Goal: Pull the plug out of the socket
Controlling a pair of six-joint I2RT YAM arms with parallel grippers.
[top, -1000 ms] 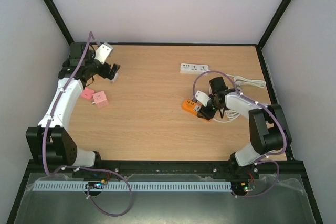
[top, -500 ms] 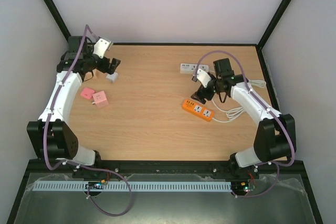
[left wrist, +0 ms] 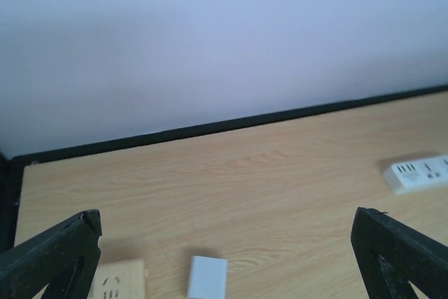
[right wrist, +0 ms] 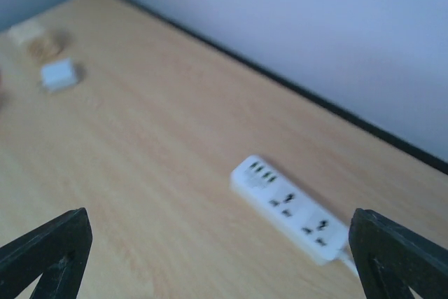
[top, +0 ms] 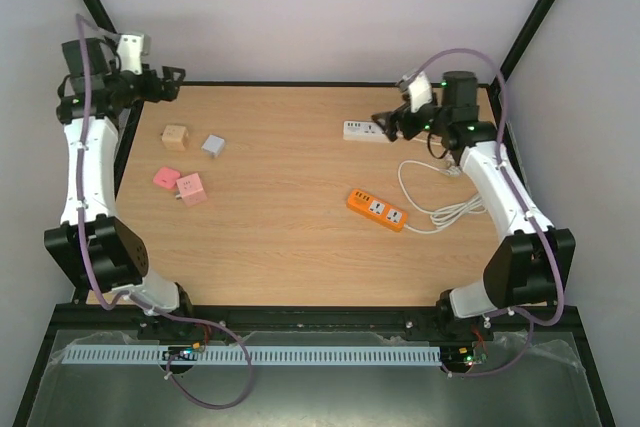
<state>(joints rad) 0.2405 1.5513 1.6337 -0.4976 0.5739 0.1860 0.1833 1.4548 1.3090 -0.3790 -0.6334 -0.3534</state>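
An orange power strip lies right of centre on the wooden table. Its white cord loops to the right and ends near my right arm. A white power strip lies at the back; in the right wrist view its sockets look empty. I see no plug seated in either strip. My right gripper hangs open and empty above the white strip's right end. My left gripper is open and empty, raised over the back left corner.
A wooden block and a small white block lie at the back left. Two pink pieces lie in front of them. Black frame posts and walls border the table.
My right gripper has left the orange strip and risen back over the white strip. My left gripper has lifted away from the white block towards the back left corner.
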